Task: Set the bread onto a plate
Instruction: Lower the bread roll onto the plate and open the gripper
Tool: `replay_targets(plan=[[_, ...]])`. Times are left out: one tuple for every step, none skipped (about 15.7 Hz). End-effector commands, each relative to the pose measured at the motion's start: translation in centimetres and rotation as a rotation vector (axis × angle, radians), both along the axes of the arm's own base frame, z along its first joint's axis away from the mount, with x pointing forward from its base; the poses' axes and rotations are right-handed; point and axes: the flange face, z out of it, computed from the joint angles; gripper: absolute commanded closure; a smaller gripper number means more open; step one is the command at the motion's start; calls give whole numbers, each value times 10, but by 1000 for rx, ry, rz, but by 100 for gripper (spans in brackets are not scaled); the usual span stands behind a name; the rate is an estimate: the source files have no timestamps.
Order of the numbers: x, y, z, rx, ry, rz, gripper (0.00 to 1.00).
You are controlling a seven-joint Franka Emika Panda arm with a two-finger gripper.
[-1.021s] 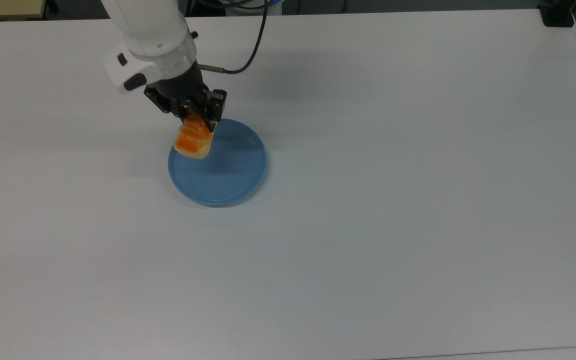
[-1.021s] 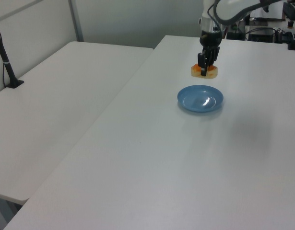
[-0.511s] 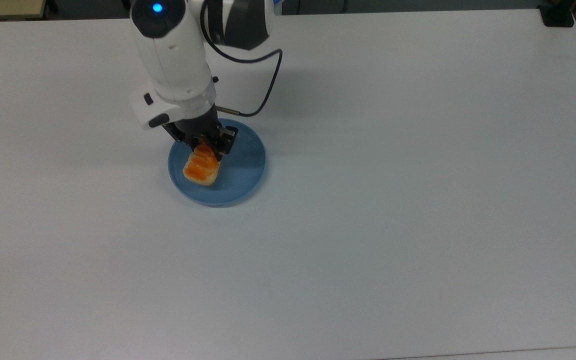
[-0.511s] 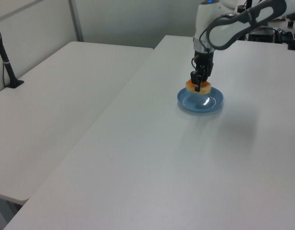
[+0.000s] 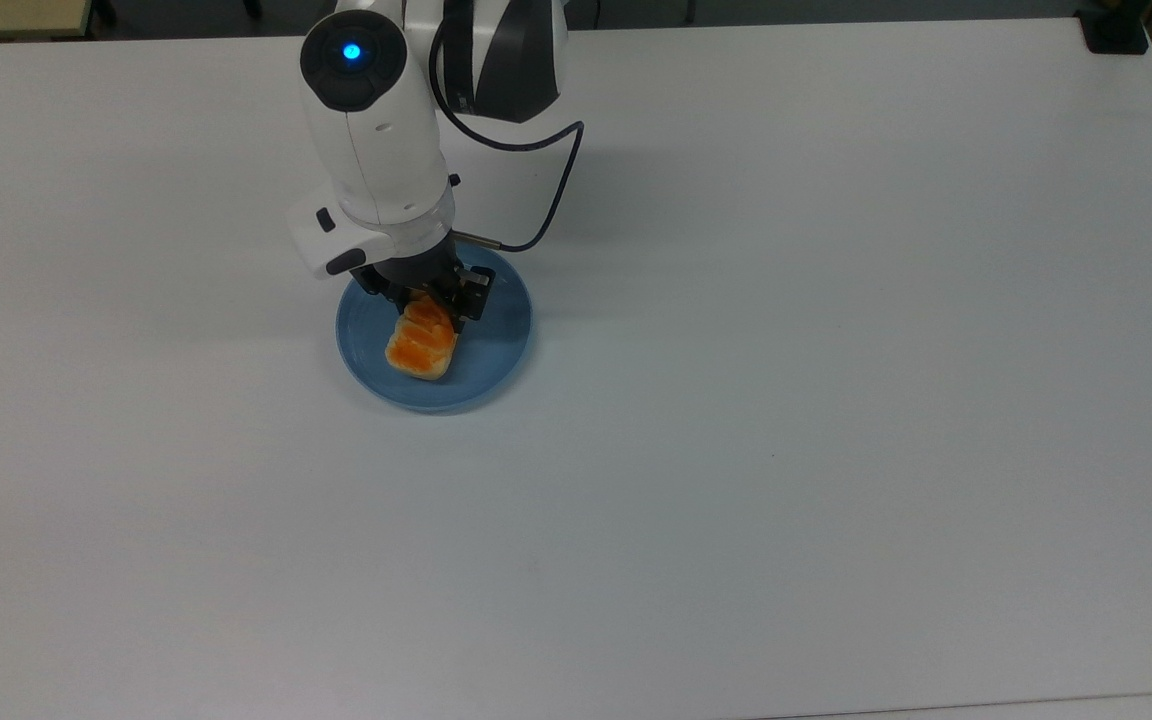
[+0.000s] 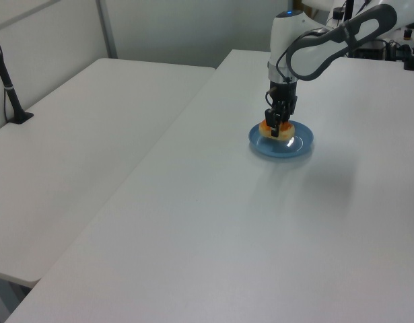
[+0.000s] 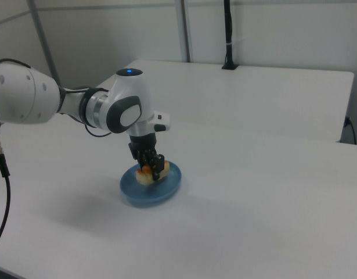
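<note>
Tool (image 5: 428, 300) is gripping the bread (image 5: 421, 342) at its upper end, holding it low over the plate (image 5: 496, 340) directly beneath, on the worktop (image 5: 836, 400).

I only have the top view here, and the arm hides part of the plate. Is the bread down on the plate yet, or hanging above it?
Observer: In the right view the bread is low inside the plate, its underside at or just above the plate's floor; I can't tell if the plate bears any of its weight.
Operator: Is the gripper holding it?
Observer: Yes. In the right view the gripper comes straight down, fingers closed on the bread's upper part.
Operator: Is the bread near an edge?
Observer: In the left view it lies toward the plate's far left rim, inside it.
</note>
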Motion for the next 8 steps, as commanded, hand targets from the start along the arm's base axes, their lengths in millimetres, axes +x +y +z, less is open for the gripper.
replay_targets(plan=[[-1,2,3,-28,-18,-3,0],[-1,2,3,-29,-18,-2,0],[-1,2,4,-29,-18,-3,0],[-1,2,5,-29,-19,-2,0],[-1,0,7,-29,-22,-6,0],[-1,-1,12,-28,-25,-7,0],[-1,-3,22,-28,-36,-10,0],[-5,-7,39,-26,-34,-15,0]])
